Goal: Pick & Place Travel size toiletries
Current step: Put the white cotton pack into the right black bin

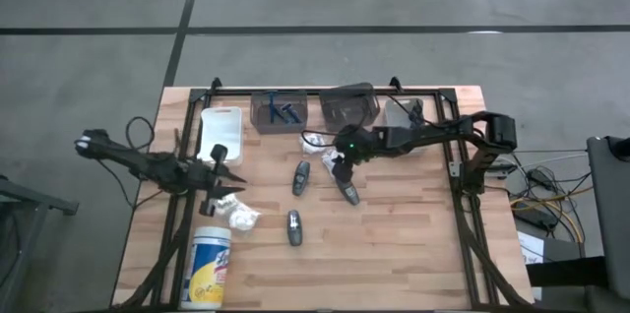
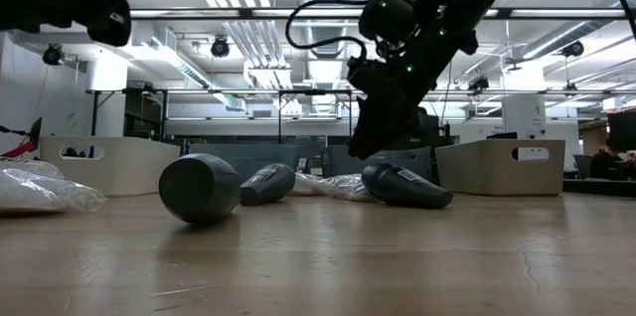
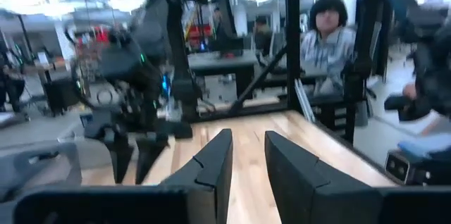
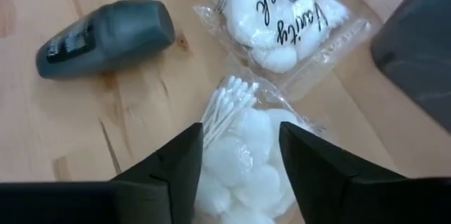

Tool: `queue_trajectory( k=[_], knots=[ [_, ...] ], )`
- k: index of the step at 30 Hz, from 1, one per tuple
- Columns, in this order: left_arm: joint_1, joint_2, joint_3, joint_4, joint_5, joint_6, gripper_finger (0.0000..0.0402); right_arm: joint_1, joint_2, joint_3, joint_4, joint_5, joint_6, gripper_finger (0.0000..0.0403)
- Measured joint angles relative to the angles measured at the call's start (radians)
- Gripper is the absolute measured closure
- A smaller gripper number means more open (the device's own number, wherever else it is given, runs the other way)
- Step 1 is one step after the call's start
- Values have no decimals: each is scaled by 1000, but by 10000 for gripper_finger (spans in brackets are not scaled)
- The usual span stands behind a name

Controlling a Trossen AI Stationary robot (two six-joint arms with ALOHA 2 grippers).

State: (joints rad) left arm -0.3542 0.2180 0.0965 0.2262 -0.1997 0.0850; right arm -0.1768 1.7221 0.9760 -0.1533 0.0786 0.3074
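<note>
Toiletries sit mid-table: right gripper hangs just over a clear packet of cotton swabs, fingers parted w/ packet between them, not clamped. 2nd packet, marked "Vanity Pack", lies just beside; dark grey tube near. Two more grey tubes lie nearer table centre. Left gripper waits at left side above white packets, fingers narrowly apart, nothing held.

Dark jointed arms; black looping cable; seemingly green indicator lights.
</note>
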Motion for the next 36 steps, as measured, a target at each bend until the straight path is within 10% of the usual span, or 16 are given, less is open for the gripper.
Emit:
queue_trajectory(
  k=[23,36],
  knots=[
    [0,-169,-88,-72,23,20,312,2,282,252,-241,35,-81,290],
    [0,-169,-89,-78,23,20,312,5,142,220,-262,76,-135,388]
  ],
)
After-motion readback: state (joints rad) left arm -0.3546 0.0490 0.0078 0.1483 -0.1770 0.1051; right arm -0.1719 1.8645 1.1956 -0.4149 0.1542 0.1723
